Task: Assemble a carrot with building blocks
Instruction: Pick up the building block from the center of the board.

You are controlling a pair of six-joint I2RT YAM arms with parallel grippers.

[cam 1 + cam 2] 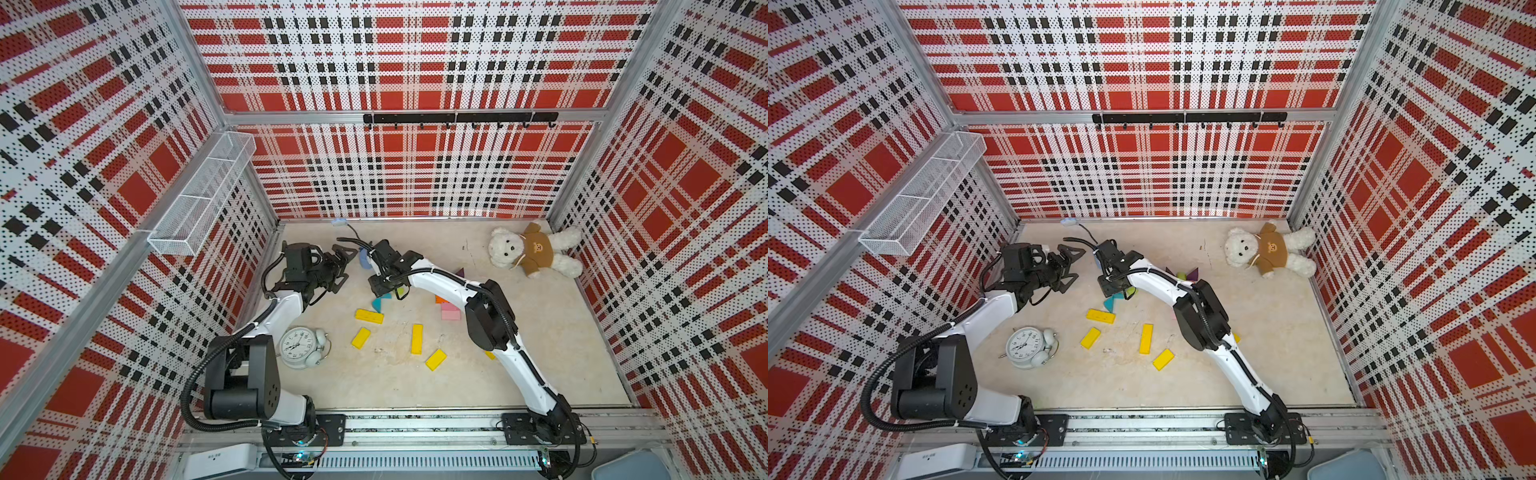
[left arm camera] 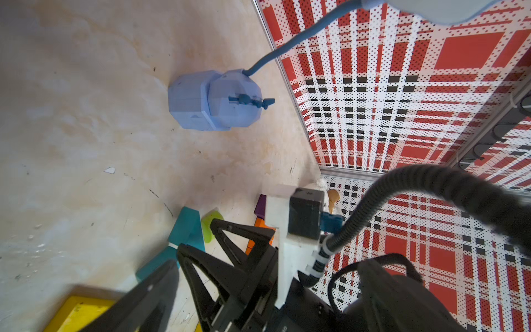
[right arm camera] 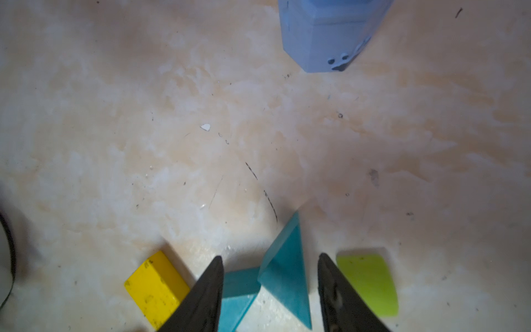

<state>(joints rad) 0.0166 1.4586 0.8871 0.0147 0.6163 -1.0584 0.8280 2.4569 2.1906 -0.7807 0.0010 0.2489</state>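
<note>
The left arm [image 1: 286,305] and right arm [image 1: 440,277] pair glossy white link shells with matte black joint housings. Black ribbed hose [image 2: 425,175] runs along them. The left claw [image 1: 347,266] and right claw [image 3: 268,258] have black, pointed fingers with triangular cut-outs.

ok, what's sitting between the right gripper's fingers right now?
A teal triangular block, flanked by the right gripper's black fingers with gaps either side. Right wrist view shows it.
</note>
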